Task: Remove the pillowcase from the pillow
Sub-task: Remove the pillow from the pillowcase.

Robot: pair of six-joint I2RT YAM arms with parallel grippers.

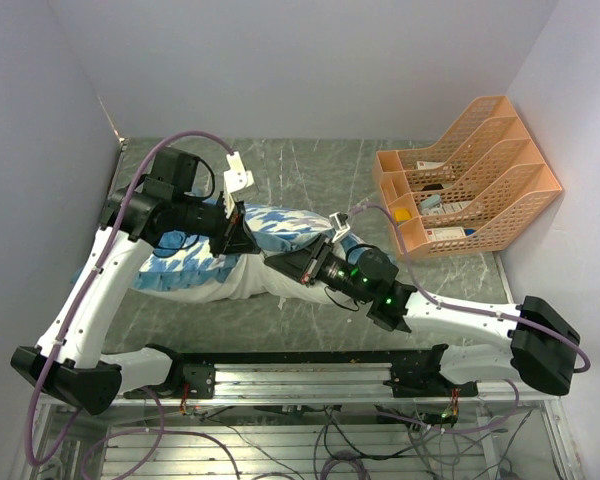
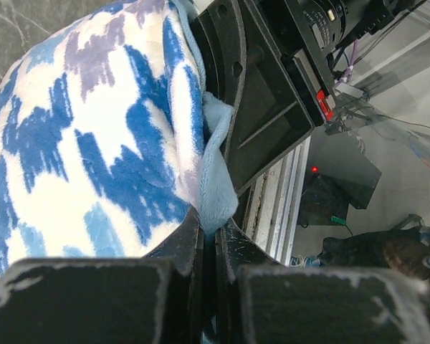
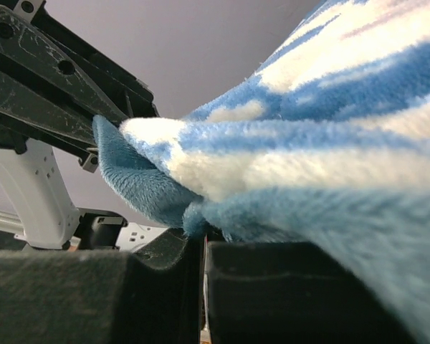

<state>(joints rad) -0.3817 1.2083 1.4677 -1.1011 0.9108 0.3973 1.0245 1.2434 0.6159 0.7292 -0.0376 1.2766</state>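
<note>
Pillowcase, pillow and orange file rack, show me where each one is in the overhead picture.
pillowcase (image 1: 280, 222): top external view, on its blue-and-white printed top.
pillow (image 1: 242, 282): top external view, on its bare white near side.
file rack (image 1: 510, 150): top external view, on an orange lattice divider.

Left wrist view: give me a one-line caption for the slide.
Left hand pinches the teal edge of the pillowcase, its blue-and-white print filling the frame's left.

One pillowcase (image 1: 280, 222), one pillow (image 1: 245, 282), one orange desk rack (image 1: 525, 190), and two arms: left arm (image 1: 90, 290), right arm (image 1: 465, 315).
</note>
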